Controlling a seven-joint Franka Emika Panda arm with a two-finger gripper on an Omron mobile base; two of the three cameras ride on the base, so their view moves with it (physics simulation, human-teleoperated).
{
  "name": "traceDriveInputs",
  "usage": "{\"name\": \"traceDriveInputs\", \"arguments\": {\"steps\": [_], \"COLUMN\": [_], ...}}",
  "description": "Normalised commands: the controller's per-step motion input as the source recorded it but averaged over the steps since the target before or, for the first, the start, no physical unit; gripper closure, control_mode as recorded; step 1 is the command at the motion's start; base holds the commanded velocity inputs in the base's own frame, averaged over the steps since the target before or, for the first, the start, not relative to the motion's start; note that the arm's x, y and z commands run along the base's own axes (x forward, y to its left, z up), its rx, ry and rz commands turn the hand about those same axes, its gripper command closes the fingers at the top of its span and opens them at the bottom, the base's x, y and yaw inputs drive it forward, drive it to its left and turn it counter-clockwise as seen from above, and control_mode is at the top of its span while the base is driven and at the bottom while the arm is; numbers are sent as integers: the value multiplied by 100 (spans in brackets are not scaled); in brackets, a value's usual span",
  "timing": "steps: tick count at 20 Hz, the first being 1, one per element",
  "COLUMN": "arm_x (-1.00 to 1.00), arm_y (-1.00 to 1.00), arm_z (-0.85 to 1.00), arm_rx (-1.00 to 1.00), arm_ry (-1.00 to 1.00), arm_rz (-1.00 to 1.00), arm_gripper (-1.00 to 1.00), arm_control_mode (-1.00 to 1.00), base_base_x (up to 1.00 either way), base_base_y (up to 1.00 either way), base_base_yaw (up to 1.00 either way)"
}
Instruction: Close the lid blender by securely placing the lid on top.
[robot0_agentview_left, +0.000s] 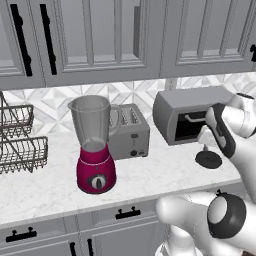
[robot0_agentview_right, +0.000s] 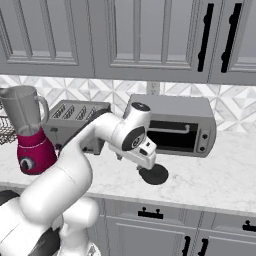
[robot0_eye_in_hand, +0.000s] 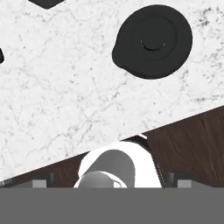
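The black round lid lies flat on the white marble counter in front of the toaster oven. It also shows as a dark disc on the counter, and in the hand view the lid sits at the upper right with its central knob up. My gripper hovers above the counter's front edge, short of the lid and off to its side, open, with nothing between its fingers. The blender stands far to the left, crimson base below a clear grey jar with an uncovered mouth; the same blender is at the left edge.
A silver toaster stands right behind the blender, and a grey toaster oven sits behind the lid. Wire baskets are at the far left. Upper cabinets hang low overhead. The counter's front edge runs close to the lid.
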Motion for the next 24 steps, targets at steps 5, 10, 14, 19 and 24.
{"name": "traceDriveInputs", "arguments": {"steps": [5, 10, 14, 19, 24], "arm_x": [31, 46, 44, 42, 40], "arm_y": [-37, -6, -15, -22, -22], "arm_z": [-36, -39, -40, -36, -34], "arm_rx": [0, 0, -3, -3, -1], "arm_ry": [9, 10, 3, 4, 1], "arm_rz": [0, 0, 0, -3, -1], "arm_gripper": [-100, -100, -100, -100, -100], "arm_control_mode": [-100, -100, -100, -100, -100], "base_base_x": [0, 0, 0, 0, 0], "base_base_y": [0, 0, 0, 0, 0], "base_base_yaw": [0, 0, 0, 0, 0]}}
